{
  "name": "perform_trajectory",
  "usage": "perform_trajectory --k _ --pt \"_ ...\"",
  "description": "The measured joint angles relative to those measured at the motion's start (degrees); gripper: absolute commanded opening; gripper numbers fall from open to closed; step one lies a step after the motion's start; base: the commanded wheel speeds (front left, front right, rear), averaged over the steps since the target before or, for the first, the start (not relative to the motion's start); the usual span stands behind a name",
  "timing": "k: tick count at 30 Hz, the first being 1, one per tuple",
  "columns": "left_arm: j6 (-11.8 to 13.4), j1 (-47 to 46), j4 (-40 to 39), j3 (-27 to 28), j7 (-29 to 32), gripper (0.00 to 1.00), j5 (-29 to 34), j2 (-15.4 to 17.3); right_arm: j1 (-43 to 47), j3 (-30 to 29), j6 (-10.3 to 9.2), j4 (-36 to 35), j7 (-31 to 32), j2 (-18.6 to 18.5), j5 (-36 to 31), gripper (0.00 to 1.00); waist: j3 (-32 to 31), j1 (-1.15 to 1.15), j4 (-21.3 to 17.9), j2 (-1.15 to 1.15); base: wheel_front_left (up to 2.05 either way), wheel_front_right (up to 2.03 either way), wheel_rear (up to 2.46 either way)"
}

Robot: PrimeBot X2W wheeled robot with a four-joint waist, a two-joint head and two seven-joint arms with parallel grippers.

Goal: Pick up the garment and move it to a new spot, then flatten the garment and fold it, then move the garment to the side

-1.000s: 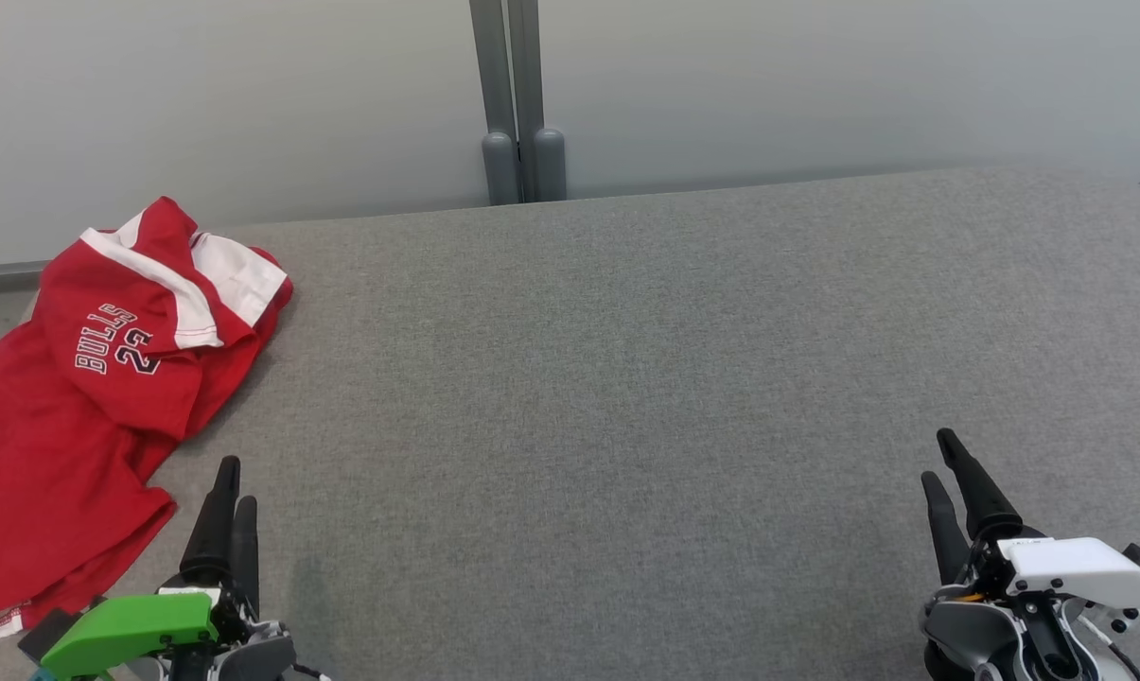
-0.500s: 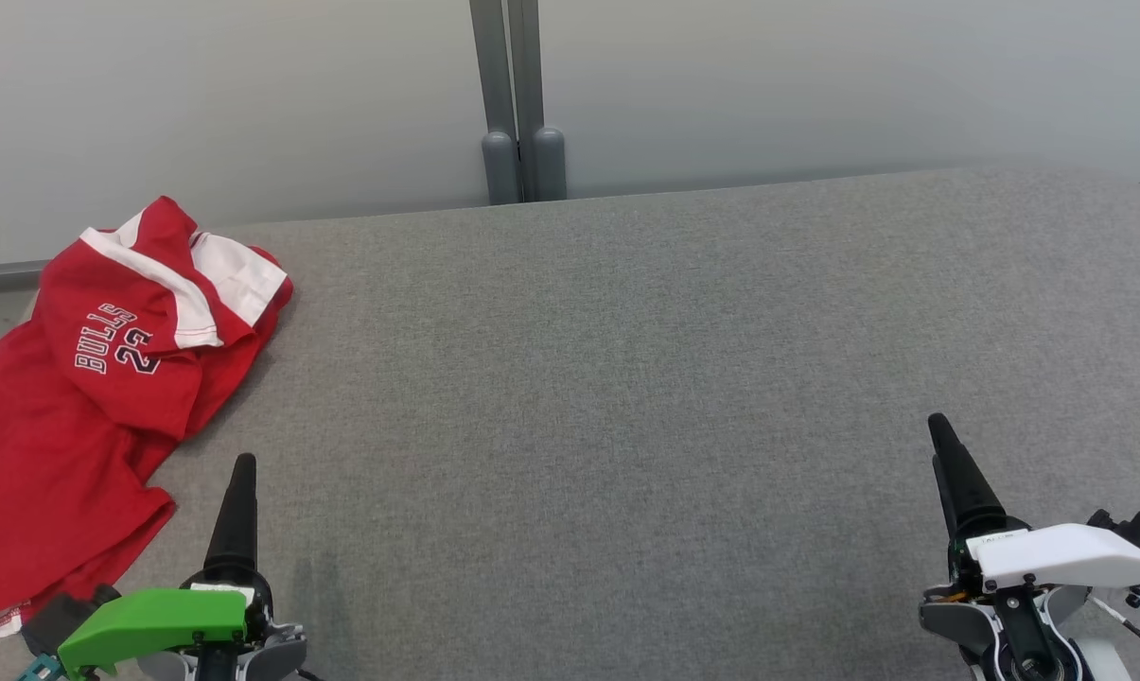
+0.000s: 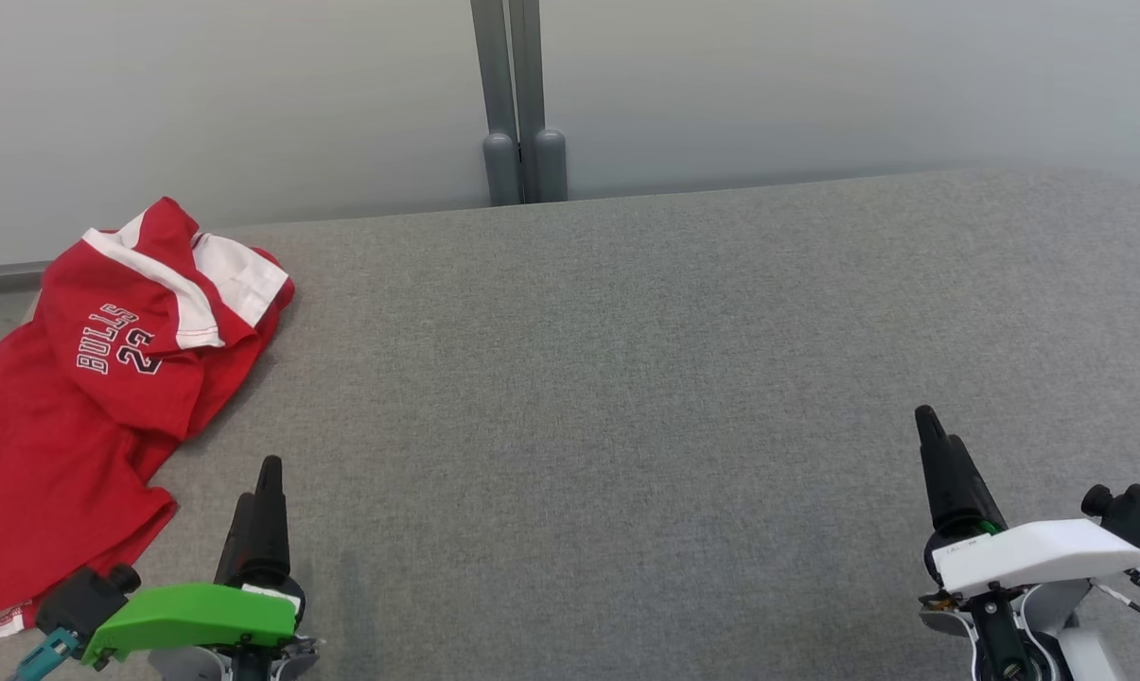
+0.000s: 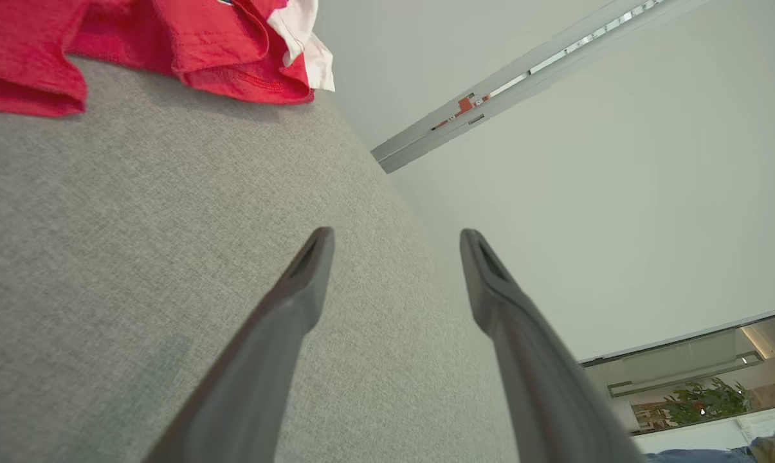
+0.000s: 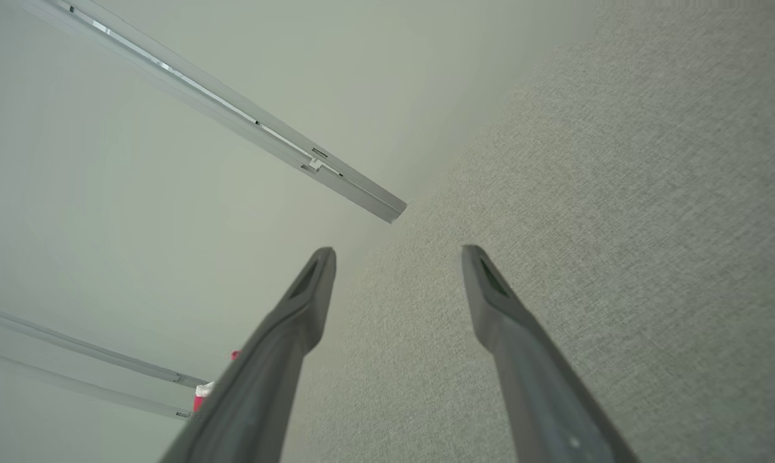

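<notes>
Red jersey (image 3: 87, 407) with white trim is lying crumpled at the far left end of the grey fabric surface (image 3: 626, 378), and part of it is cut off by the left edge of the head view. Its long axis is on a diagonal. The white-banded end points up toward the back wall, and the plain red end trails down toward the near left corner. The BULLS 23 print reads sideways from the head view.

Left gripper (image 3: 257, 482) sits near that lower end of the shirt, not touching it, with its fingers spread and nothing between them. From its wrist cam the red folds (image 4: 168, 45) are up past the fingertips. Right gripper (image 3: 938, 427) is way over at the lower right, well apart from the jersey, fingers parted too, holding nothing.
</notes>
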Motion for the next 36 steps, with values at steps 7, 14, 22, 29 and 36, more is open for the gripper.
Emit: perform_trajectory --k 7,14,22,29,36 --pt "0.0 0.6 -0.5 -0.2 -1.4 1.0 8.8 0.1 0.3 0.7 0.0 -0.7 -1.5 -0.3 -6.9 1.0 0.0 0.0 0.0 0.0 0.0 0.0 0.0" --pt "0.0 1.4 -0.6 -0.4 -2.8 1.0 16.6 0.4 0.3 0.9 0.0 -1.0 -2.8 -0.8 -13.4 1.0 0.0 0.0 0.0 0.0 0.0 0.0 0.0" --pt "0.1 1.5 -0.8 -0.9 -4.2 1.0 23.0 0.6 0.3 0.8 0.0 -1.4 -4.1 -1.2 -19.7 1.0 0.0 0.0 0.0 0.0 0.0 0.0 0.0" --pt "0.3 1.7 -1.3 -1.1 -5.4 1.0 28.0 0.8 0.3 0.7 0.0 -1.6 -5.4 -1.7 -25.0 1.0 0.0 0.0 0.1 0.0 0.0 0.0 0.0" --pt "0.4 2.2 -1.8 -0.9 -6.4 1.0 32.2 1.0 0.3 1.0 0.0 -1.7 -6.4 -2.2 -29.7 1.0 0.1 0.0 0.3 0.0 0.0 0.0 0.0"
